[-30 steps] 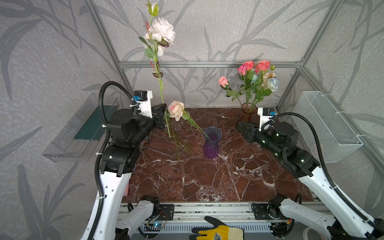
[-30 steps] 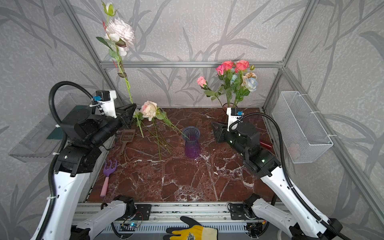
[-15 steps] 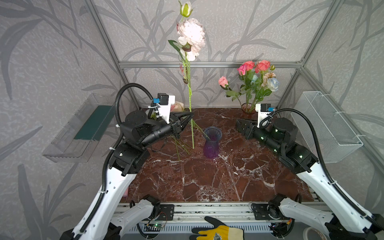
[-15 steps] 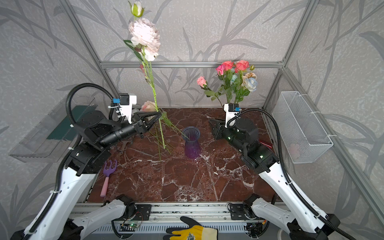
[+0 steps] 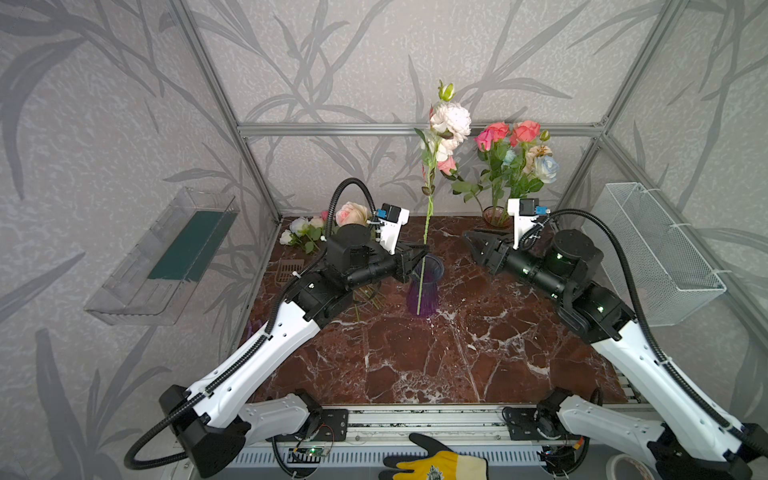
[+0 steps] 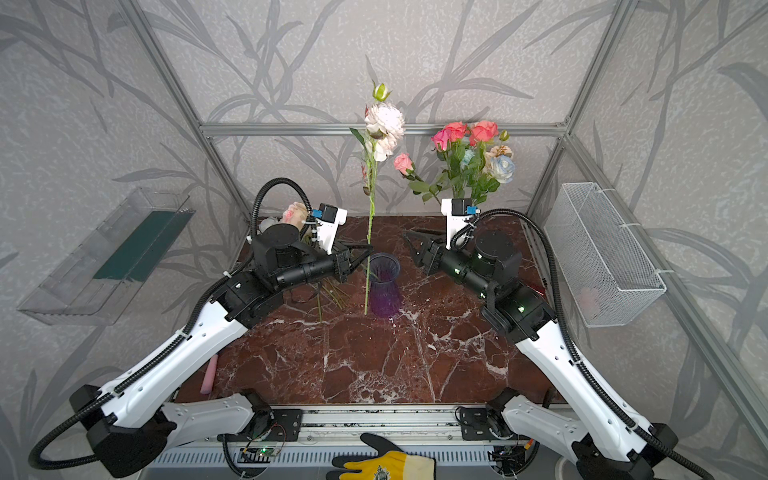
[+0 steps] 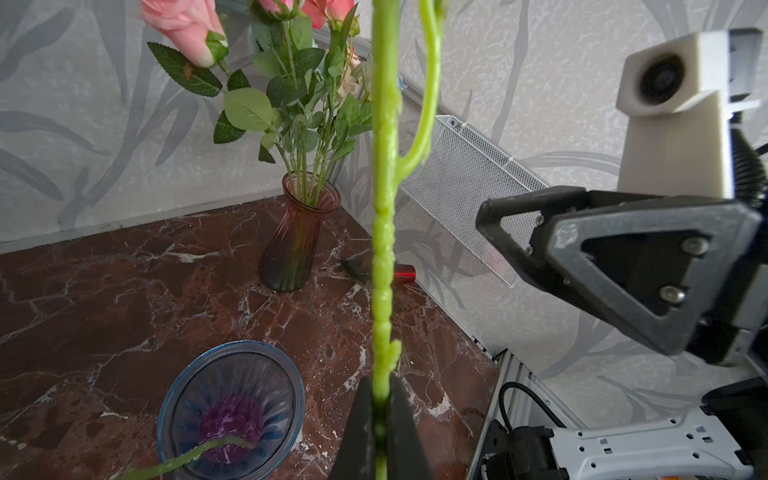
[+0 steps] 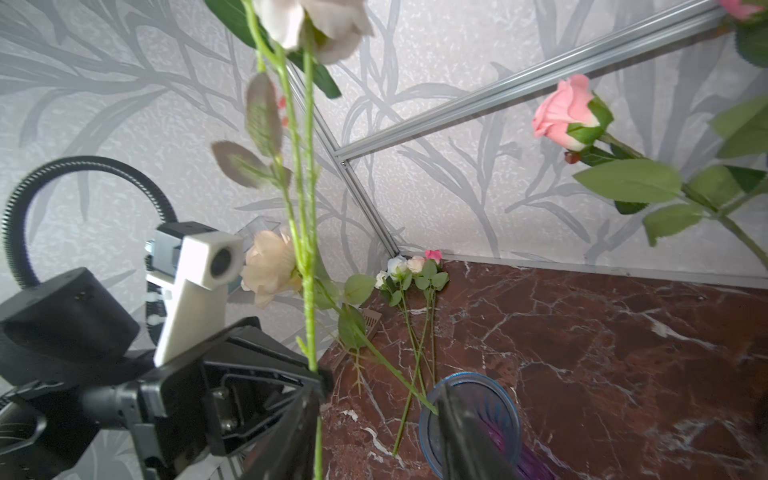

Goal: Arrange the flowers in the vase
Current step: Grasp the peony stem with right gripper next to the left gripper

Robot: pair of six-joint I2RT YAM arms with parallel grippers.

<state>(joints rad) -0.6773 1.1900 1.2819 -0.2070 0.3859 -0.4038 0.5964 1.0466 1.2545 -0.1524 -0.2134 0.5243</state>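
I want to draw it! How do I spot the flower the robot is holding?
Find the purple vase mid-table. Beside it the left gripper pinches one tall flower upright. Only it has a big frilly white head with a green bud on top.

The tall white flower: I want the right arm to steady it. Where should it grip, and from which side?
Probably the stem of the tall white flower, between the left gripper and its lowest leaf. Come in level from the right gripper side: the stem stands upright there, bare and unobstructed.
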